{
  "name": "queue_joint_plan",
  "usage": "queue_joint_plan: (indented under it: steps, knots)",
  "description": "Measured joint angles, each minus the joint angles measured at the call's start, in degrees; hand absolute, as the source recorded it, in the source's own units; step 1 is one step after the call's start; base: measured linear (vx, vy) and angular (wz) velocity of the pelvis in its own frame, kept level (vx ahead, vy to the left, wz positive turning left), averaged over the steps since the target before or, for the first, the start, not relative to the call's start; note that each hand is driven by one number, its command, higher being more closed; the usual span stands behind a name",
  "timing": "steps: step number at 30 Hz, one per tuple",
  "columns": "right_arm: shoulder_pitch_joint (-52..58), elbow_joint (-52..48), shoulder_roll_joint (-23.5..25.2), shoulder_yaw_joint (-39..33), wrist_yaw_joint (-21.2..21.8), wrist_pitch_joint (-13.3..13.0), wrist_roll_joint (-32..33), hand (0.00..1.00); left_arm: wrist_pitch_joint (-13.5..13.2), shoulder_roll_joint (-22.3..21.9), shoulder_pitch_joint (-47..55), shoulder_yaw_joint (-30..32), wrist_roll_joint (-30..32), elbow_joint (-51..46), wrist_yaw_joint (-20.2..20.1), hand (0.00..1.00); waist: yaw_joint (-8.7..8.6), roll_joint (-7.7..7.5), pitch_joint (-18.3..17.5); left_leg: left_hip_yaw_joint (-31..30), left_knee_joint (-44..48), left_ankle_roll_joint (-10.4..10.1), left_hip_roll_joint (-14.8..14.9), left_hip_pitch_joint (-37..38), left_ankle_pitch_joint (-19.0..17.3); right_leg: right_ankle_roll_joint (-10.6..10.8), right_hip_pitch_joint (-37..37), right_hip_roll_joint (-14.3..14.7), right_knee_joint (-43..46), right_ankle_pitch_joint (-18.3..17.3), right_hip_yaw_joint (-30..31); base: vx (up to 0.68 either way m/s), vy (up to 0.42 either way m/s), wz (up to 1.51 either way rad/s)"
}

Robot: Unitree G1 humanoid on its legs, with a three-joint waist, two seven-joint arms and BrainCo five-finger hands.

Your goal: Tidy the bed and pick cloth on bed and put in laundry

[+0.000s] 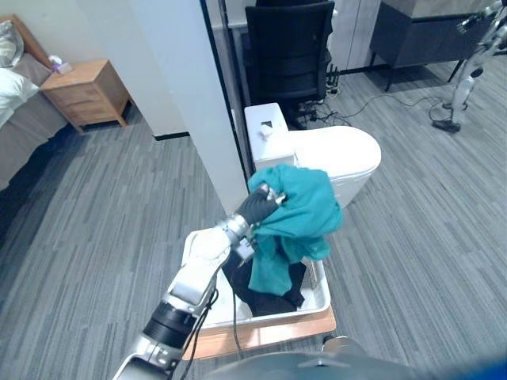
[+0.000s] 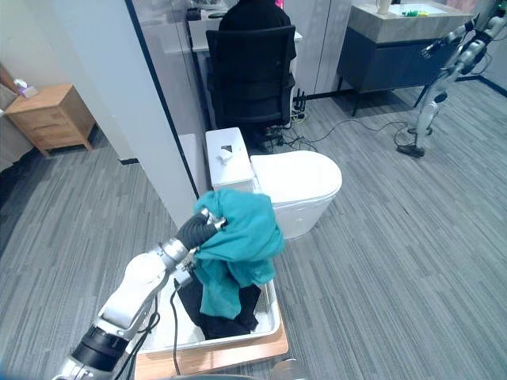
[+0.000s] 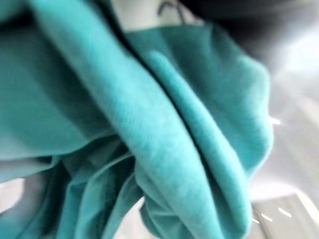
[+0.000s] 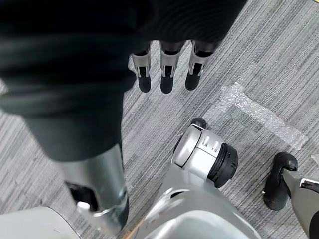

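Left hand point(image 1: 263, 204): raised over the white laundry basket point(image 1: 318, 304), knuckles curled into a bunched teal cloth point(image 1: 305, 210), fingertips buried in the folds. The cloth is gripped and draped over the hand. Its lower end hangs down inside the basket rim, over a black garment point(image 1: 273, 298) lying in the basket; contact between the two cannot be told. Left wrist view: teal folds at close range.

The basket sits on a wooden board point(image 1: 273, 332) on grey striped carpet, just in front of a white toilet point(image 1: 342, 154). A black office chair point(image 1: 289, 47) stands behind the toilet. Far left are a wooden nightstand point(image 1: 83, 91) and the edge of the bed point(image 1: 24, 119).

Right hand point(image 4: 167, 74): hanging over the carpet, fingers straight, holding nothing.
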Motion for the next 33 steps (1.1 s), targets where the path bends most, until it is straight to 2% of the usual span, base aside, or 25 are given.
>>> queue_joint_plan:
  steps: [2, 7, 14, 18, 19, 23, 27, 31, 33]
  knots:
    - [0.1, -0.07, -0.1, 0.14, 0.01, 0.37, -0.02, 0.0, 2.44, 0.07, 0.96, 0.21, 1.37, 5.4, 3.16, 1.0, 0.01, -0.05, 0.03, -0.04, 0.13, -0.03, 0.22, -0.67, 0.02, -0.08, -0.08, -0.15, -1.17, 0.58, -0.82, 0.0, 0.0, 0.0]
    - [1.12, -1.91, -0.45, 2.06, 0.19, 1.21, -0.07, 0.0, 4.84, 0.07, 3.09, 1.48, 3.51, 13.71, 5.95, 1.0, -0.06, -0.07, 0.06, -0.07, 0.1, -0.11, 0.69, -1.33, 0.07, -0.17, -0.27, -0.05, -2.21, 1.18, -1.72, 0.0, 0.0, 0.0]
    - [0.88, -4.78, -0.8, 4.66, 1.69, 1.11, -0.09, 0.0, 4.92, -0.1, 4.15, 4.9, 6.84, 23.12, 11.78, 1.0, -0.32, -0.14, 0.93, 1.08, 0.16, -0.32, 0.87, -3.86, 0.2, -0.03, -2.88, 0.03, -2.5, 1.72, -1.89, 0.01, -0.002, -0.05]
    - [-0.19, -6.41, -2.05, 6.8, 2.84, 1.15, -0.06, 0.0, 4.39, -0.15, 3.78, 7.22, 7.68, 25.68, 14.63, 1.0, -0.91, 0.66, 2.13, 2.92, 0.77, -0.46, 0.93, -6.26, 0.31, 0.02, -6.42, 0.16, -0.85, 1.75, -1.36, 0.02, 0.009, -0.15]
    - [-0.42, -7.41, -2.26, 7.6, 3.11, 1.11, -0.05, 0.0, 4.27, -0.2, 3.19, 8.06, 7.58, 26.61, 15.14, 0.0, -1.36, 0.73, 3.01, 3.16, 0.79, -0.49, 0.93, -6.26, 0.37, 0.03, -6.52, 0.12, -0.78, 1.76, -1.26, 0.02, 0.008, -0.15]
    - [-0.47, -8.91, -2.29, 8.76, 3.84, 1.05, -0.05, 0.0, 3.53, -0.47, 0.54, 11.54, 6.4, 30.15, 16.37, 0.0, -1.42, 0.9, 3.58, 4.79, 0.97, -0.91, 1.16, -7.15, 0.78, 0.03, -8.12, 0.19, -0.02, 1.77, -0.84, 0.01, -0.004, -0.12]
    - [-0.28, -9.19, -2.25, 8.72, 4.2, 0.85, -0.09, 0.0, 2.79, -0.46, -1.14, 15.17, 2.51, 30.13, 15.23, 0.0, -1.52, 0.95, 3.77, 6.29, 1.82, -1.34, 1.61, -6.59, 1.08, -0.02, -7.83, 0.41, 0.68, 1.81, -0.86, 0.02, -0.015, -0.07]
    - [0.43, -9.4, -2.08, 8.48, 4.26, 0.73, -1.44, 0.0, 2.2, -0.23, -1.27, 16.19, 2.33, 29.58, 11.64, 0.0, -1.47, 0.85, 3.63, 6.67, 1.8, -1.35, 2.19, -3.83, 1.08, -0.02, -5.36, 0.96, 0.87, 1.81, -0.96, 0.0, -0.004, -0.01]
    - [0.73, -9.35, -1.98, 7.74, 4.47, 0.6, -2.3, 0.0, 2.11, 0.79, -1.27, 16.27, 2.29, 28.34, 7.55, 0.0, -1.45, 0.77, 3.47, 6.66, 1.76, -1.35, 2.24, -2.9, 1.07, -0.02, -4.41, 1.01, 0.87, 1.81, -1.09, -0.02, -0.004, 0.02]
